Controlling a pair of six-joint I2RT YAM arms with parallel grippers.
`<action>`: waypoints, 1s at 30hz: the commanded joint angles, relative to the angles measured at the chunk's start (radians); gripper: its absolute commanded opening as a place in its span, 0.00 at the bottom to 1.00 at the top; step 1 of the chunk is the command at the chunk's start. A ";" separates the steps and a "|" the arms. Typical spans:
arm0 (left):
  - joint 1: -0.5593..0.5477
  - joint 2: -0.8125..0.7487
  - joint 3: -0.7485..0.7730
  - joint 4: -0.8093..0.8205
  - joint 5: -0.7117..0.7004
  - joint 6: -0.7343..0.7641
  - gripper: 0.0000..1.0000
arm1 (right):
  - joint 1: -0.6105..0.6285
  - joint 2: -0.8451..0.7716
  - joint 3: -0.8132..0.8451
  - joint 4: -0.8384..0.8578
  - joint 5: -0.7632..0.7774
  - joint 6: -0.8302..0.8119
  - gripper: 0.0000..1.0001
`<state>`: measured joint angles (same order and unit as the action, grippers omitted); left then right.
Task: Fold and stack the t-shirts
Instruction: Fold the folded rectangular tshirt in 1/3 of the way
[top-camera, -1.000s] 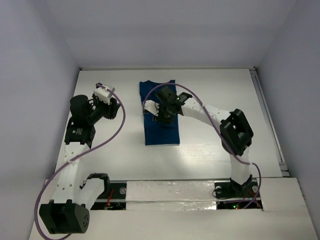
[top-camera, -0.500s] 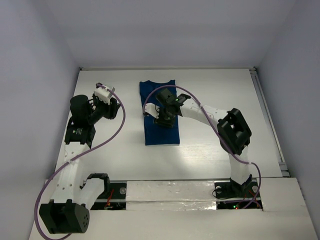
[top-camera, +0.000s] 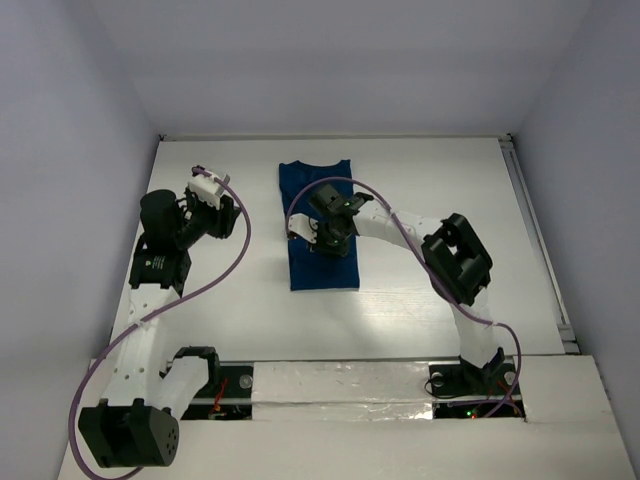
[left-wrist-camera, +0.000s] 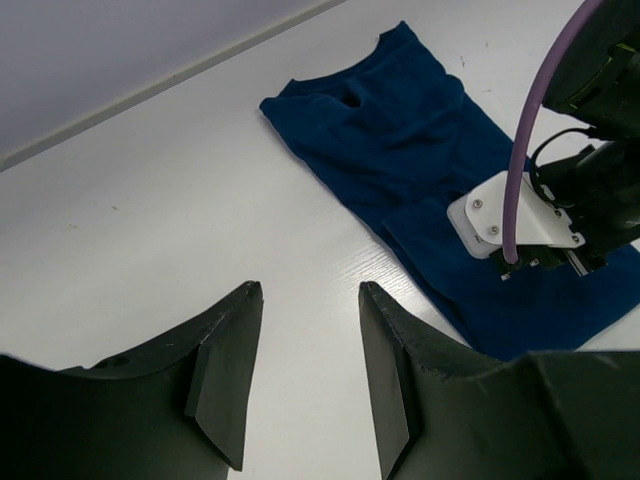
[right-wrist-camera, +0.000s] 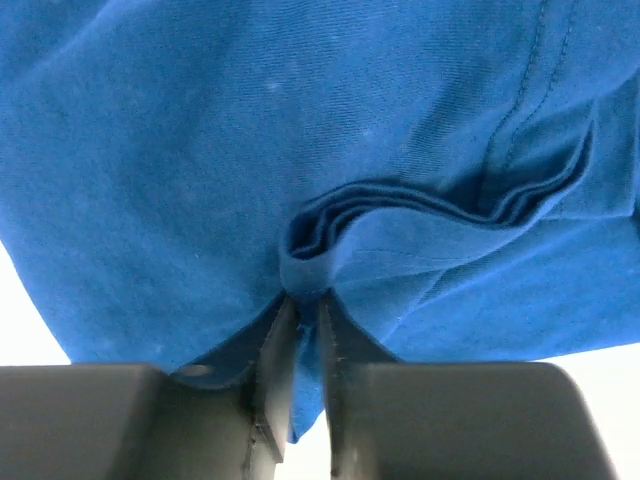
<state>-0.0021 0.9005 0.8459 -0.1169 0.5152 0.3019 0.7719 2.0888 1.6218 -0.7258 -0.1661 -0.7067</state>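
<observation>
Folding step: R gripper (right-wrist-camera: 303, 300) has nipped a ridge of cloth near mid-length of the t-shirt (top-camera: 318, 215); my read is it's abt to carry one half over the other
T-shirt: dark navy, lies as a long narrow strip at centre of the table (top-camera: 440, 190), running 12 to 6 o'clock in top view, collar at the 12 end; no 2nd shirt seen
R jaws: closed on the t-shirt, several layers bunched betw the fingers in the wrist view
L gripper (left-wrist-camera: 308, 292): sits at 9 o'clock of the shirt, well apart from it; jaws apart w/ nothing betw them
Doing it well: check all layers are in the pinch before lifting, else the strip splits open. Lift just clear of the table, travel straight along the 12-6 line so side edges stay matched, lay down flat & let go only once cloth rests
Risk: pinch is at the strip's 3 o'clock side, so the 9 o'clock edge may lag & skew the fold; L gripper could pin or help there
Vs 1 s ago: R gripper has shifted a little toward 6 o'clock & down onto the cloth; R elbow (top-camera: 458, 258) has swung toward 9. Shirt outline looks the same, L gripper unmoved
</observation>
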 joint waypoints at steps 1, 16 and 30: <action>0.007 0.003 0.009 0.030 0.017 -0.006 0.41 | 0.004 -0.004 0.030 0.034 0.025 0.016 0.12; 0.007 0.003 -0.001 0.039 0.020 -0.006 0.41 | -0.005 0.005 0.052 0.129 0.161 0.069 0.00; 0.007 0.005 -0.002 0.039 0.025 -0.010 0.41 | -0.025 0.086 0.118 0.144 0.378 0.167 0.00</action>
<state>-0.0021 0.9077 0.8455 -0.1162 0.5179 0.3019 0.7528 2.1609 1.6867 -0.6147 0.1295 -0.5842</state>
